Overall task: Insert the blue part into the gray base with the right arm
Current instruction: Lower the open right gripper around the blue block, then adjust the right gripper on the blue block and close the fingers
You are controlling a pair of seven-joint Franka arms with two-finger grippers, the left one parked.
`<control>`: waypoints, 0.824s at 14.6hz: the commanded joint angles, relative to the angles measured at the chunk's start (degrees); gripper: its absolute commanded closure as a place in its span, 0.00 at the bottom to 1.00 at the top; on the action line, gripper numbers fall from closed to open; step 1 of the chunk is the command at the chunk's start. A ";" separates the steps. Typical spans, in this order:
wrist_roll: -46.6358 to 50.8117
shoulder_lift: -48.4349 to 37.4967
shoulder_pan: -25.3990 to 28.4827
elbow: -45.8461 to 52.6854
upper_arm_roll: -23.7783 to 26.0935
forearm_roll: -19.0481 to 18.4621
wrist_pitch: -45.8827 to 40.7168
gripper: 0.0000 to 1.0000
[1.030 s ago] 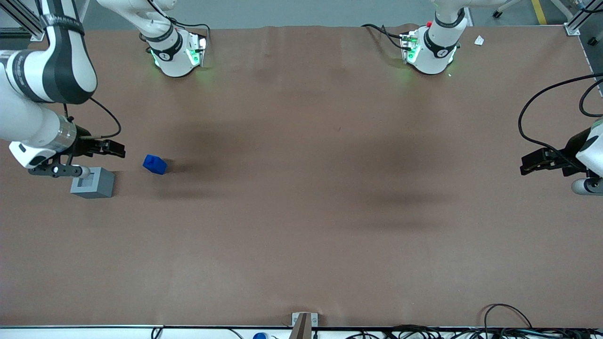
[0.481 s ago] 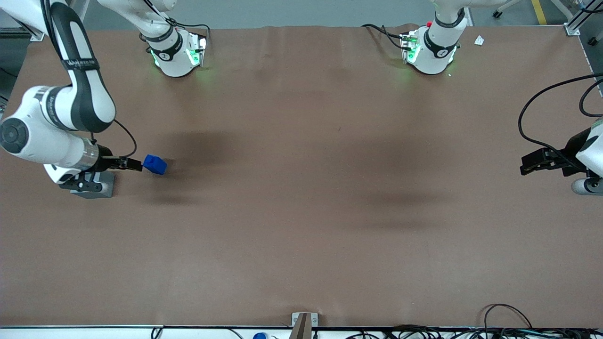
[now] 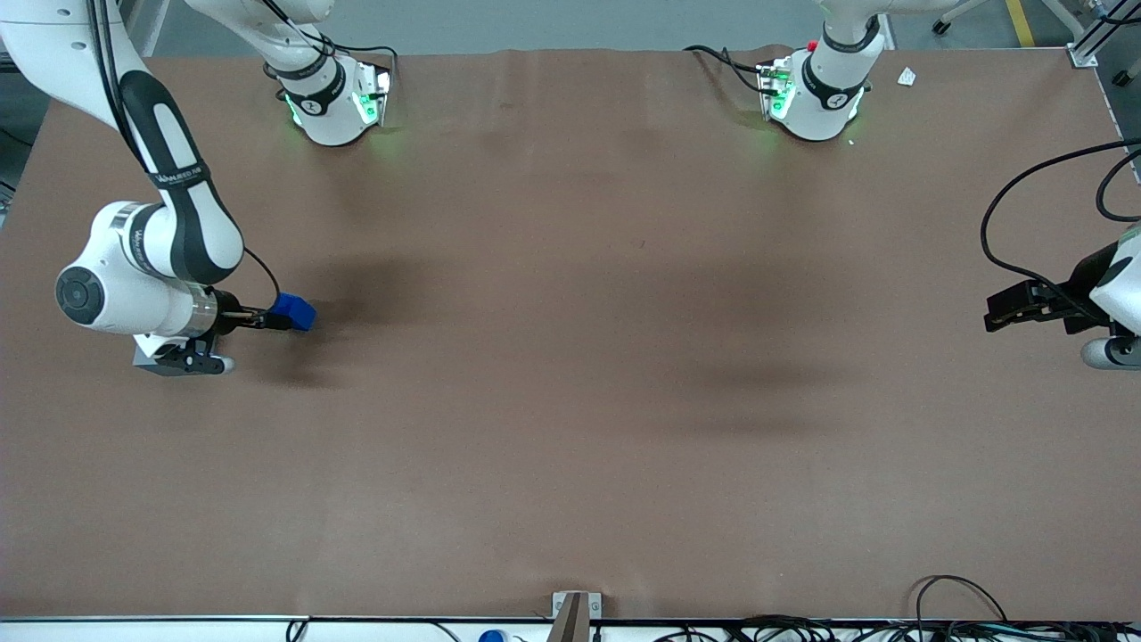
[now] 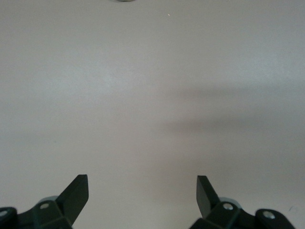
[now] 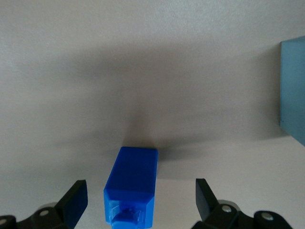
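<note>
The gripper (image 5: 138, 202) stands wide open, its two black fingers (image 5: 76, 198) spread well apart with nothing clamped between them. In the right wrist view the blue part (image 5: 131, 188) lies on the table in the gap between the fingers, nearer one finger than the other and touching neither; its narrower stub end faces the camera. In the front view the gripper (image 3: 267, 318) sits at the middle left of the frame, low over the table, with its tips right at the blue part (image 3: 295, 311), which lies on the brown table cover (image 3: 570, 401).

The right arm (image 3: 147, 267) comes down from the upper left corner of the front view, bends at a round white joint, and reaches sideways toward the blue part. A thin black cable (image 3: 266, 272) loops from the wrist to the gripper.

The gray base (image 3: 143, 358) is almost wholly covered by the wrist in the front view; only a small gray corner shows under the arm at the left edge of the frame, nearer the front camera than the blue part and farther toward the working arm's end of the table. In the right wrist view one flat face of the gray base (image 5: 293, 90) shows, well apart from the blue part.
</note>
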 commanded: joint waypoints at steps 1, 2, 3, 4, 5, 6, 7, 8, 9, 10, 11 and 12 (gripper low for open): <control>0.14 -1.11 -0.46 -2.60 0.49 1.04 1.39 0.00; 0.23 -1.02 -0.46 -3.04 0.49 1.13 1.57 0.00; 1.01 -0.94 -0.46 -3.05 0.49 1.65 1.49 0.00; 1.54 -0.59 -0.20 -3.05 0.49 2.44 1.40 0.00; 1.89 -0.15 -0.11 -3.05 0.49 2.97 1.31 0.00; 1.90 -0.23 0.33 -3.14 0.49 3.15 1.49 0.00; 1.98 -0.67 0.51 -3.05 0.49 3.15 1.31 0.00; 2.51 -2.06 0.25 -3.14 0.41 3.15 1.31 0.00; 2.86 -4.43 0.25 -3.31 0.32 3.07 1.49 0.00; 2.86 -6.37 0.33 -3.92 0.32 3.07 1.57 0.00; 2.95 -8.30 0.51 -4.62 0.32 2.98 1.84 0.00; 2.95 -9.80 0.51 -5.07 0.32 2.80 2.62 0.00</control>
